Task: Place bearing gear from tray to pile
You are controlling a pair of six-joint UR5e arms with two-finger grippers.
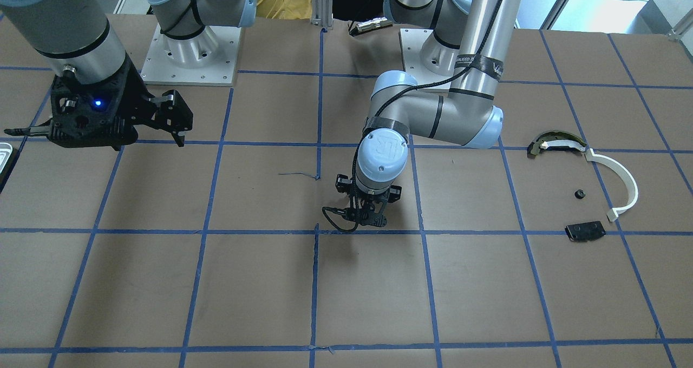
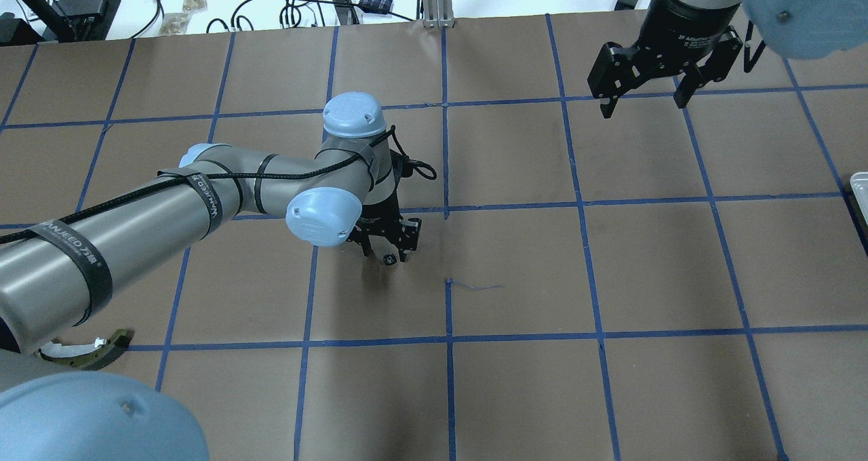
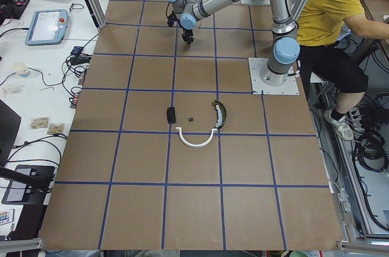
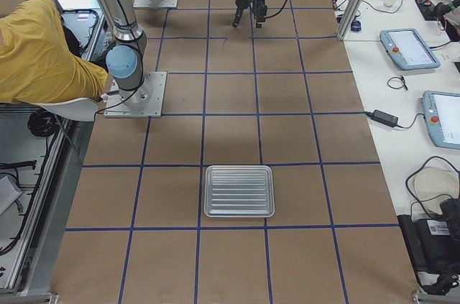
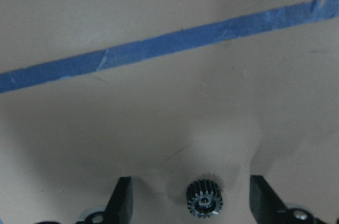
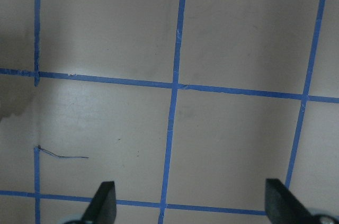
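Front-facing view: the left fingers (image 1: 373,219) point down at the mid-tabletop (image 1: 162,281), with the pile (image 1: 633,186) well off to one side. The gear is hidden here. Overhead: the bearing gear (image 2: 389,258) lies on the tabletop at their tips. Left wrist: the fingers stand spread either side of the gear, touching neither flank. This is apparently the pickup, and it calls next for a squeeze and a carry pileward. Right wrist: the right fingers (image 6: 103,203) are spread around nothing. Right side: the tray (image 4: 239,191) lies well apart from both pairs.

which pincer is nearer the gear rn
Left. The left pincer is down over the gear, open on either side of it and not touching it. The right pincer hangs open far off across the table.
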